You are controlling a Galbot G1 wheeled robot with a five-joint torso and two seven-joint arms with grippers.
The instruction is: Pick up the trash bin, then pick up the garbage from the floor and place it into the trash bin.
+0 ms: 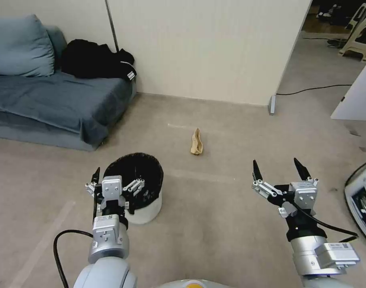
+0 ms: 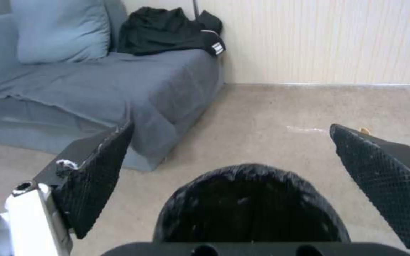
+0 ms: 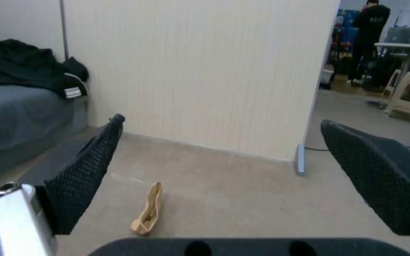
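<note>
Left gripper (image 1: 118, 181) jaws spread wide, bin (image 1: 138, 187) rim directly below between them, nothing else in the gap. Sofa (image 1: 55, 104) ahead and to the left of those jaws, near the bin. Right gripper (image 1: 281, 171) jaws wide apart over bare carpet (image 1: 215, 208); paper bag (image 1: 196, 142) ahead, open floor around it. Wall (image 1: 199, 48) beyond; doorway opening further right.
</note>
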